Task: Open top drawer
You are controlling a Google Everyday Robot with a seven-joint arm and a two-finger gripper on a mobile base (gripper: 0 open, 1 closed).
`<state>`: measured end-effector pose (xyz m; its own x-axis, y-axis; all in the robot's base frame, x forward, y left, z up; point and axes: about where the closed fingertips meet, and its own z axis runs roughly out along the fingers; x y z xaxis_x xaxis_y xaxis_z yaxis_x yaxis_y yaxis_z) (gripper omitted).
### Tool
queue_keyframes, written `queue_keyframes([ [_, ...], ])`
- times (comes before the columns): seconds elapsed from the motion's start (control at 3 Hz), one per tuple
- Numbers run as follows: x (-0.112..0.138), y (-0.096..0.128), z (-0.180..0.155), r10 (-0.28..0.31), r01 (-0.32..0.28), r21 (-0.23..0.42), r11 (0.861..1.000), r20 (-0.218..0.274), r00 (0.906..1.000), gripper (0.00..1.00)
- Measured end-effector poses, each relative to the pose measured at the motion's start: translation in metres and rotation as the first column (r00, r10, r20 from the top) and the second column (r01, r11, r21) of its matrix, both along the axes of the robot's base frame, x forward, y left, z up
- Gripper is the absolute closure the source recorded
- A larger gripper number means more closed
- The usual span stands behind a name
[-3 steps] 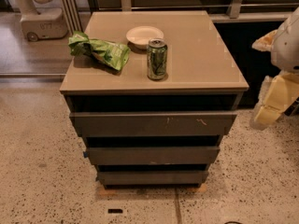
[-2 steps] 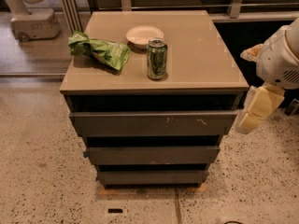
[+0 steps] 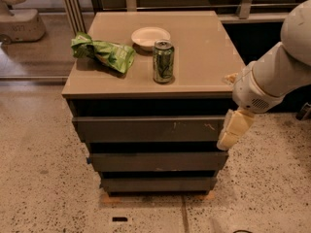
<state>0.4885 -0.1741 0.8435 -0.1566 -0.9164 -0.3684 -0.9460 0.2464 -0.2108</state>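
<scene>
The top drawer (image 3: pixel 146 128) is the widest dark grey front just under the tan cabinet top, with small whitish and pinkish scuffs right of centre. It sits flush above two narrower grey fronts. My gripper (image 3: pixel 232 129) hangs from the white arm at the drawer's right end, its cream fingers (image 3: pixel 234 125) pointing down beside the drawer's right edge. I cannot tell whether it touches the drawer.
On the cabinet top (image 3: pixel 204 67) stand a green can (image 3: pixel 163 61), a white bowl (image 3: pixel 150 36) and a green crumpled bag (image 3: pixel 103 52). Speckled floor (image 3: pixel 39 178) surrounds the cabinet. A white robot base (image 3: pixel 19 21) is at the far left. A dark shelf unit (image 3: pixel 262 38) lies behind right.
My arm has swung in from the right edge toward the cabinet. The gripper has moved left and down to the top drawer's right end. The drawer has not moved.
</scene>
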Motion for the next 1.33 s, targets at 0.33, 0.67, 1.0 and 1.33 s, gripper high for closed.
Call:
queue_keyframes([
  [0.33,0.01,0.013,-0.034,0.026,-0.026,-0.003,1.0,-0.033,0.9991,0.0],
  [0.67,0.035,0.032,-0.1,0.048,-0.05,-0.022,0.999,-0.085,0.9952,0.0],
  [1.0,0.033,0.031,-0.106,0.057,-0.059,-0.023,0.998,-0.087,0.9946,0.0],
  [1.33,0.034,0.034,-0.127,0.083,-0.085,-0.016,0.996,-0.091,0.9924,0.0],
])
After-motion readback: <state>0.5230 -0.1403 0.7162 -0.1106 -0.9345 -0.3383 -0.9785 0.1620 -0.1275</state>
